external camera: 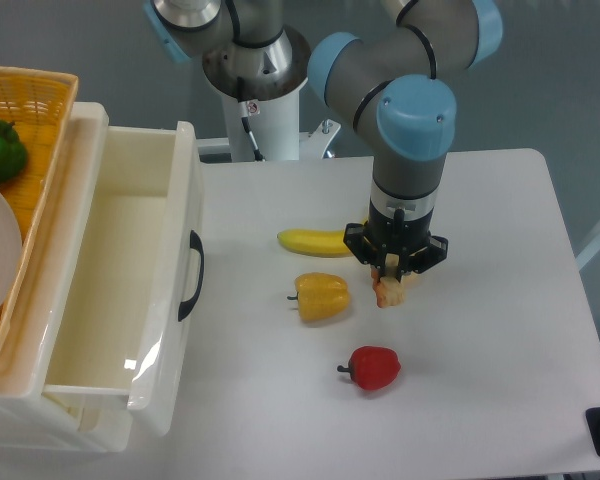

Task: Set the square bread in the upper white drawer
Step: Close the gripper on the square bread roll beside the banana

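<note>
The square bread (389, 291) is seen pinched between the fingers of the gripper (391, 272), which points straight down from the arm's blue-capped wrist. The jaws are clenched on the bread's upper part, and only its pale lower end is left showing beneath them. Whether the bread is touching the table or is held clear of it cannot be told from this view.

The yellow pepper (322, 296) is taken as the landmark. The bread is found just to its right, close but apart. A banana (315, 241) is laid just behind the pepper, its far end hidden by the gripper. A red pepper (374, 367) is set in front of it and slightly to the right.

Well to the left of the yellow pepper, the upper white drawer (170, 200) is seen pulled open, black handle facing the pepper. Beyond it, a woven orange basket (30, 95) is seen with a green fruit (0, 148) inside.
</note>
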{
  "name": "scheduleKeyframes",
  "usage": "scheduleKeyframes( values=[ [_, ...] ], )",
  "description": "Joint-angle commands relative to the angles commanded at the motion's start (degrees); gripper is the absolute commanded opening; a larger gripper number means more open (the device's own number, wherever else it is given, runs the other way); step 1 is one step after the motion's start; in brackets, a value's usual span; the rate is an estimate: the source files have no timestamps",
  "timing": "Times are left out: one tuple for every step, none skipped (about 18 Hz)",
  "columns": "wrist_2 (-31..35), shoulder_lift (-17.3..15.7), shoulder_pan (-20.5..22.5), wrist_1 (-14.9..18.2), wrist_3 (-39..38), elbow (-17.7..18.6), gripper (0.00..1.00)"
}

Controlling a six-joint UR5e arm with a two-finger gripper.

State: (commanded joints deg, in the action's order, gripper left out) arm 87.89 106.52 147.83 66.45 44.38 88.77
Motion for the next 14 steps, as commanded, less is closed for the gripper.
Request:
scheduleKeyframes(
  values=[
    [0.0,0.17,-0.09,0.0,0.0,0.09,0.29],
    [0.0,0.35,-0.09,0.0,0.0,0.09,0.29],
    [-0.09,0.26,0.0,0.0,-0.09,-0.09,0.29],
    [-0.09,0.18,0.09,0.0,-0.09,-0.17,0.29],
    [-0.09,0.18,0.0,0.09,-0.17,-0.18,0.29],
    [-0.09,0.18,0.0,0.09,-0.18,-0.18,0.29],
    [-0.17,0.09,0.0,0.09,-0.18,-0.26,0.29],
    [-0.18,0.09,0.0,0.09,-0.18,-0.26,0.29],
    [-0.35,0.0,-0.09,0.09,-0.35,-0.26,0.29],
    [-0.7,0.0,0.0,0.17,-0.53,-0.26,0.29],
    [-0.88,-0.17,0.0,0.35,-0.79,-0.26,0.29],
    [-0.88,-0.26,-0.09,1.22,-0.97,-0.26,0.29],
    [-0.88,-0.35,-0.18,2.27,-1.05,-0.26,0.29],
    [-0.97,-0.61,-0.35,3.16,-1.32,-0.18,0.29]
  ],
)
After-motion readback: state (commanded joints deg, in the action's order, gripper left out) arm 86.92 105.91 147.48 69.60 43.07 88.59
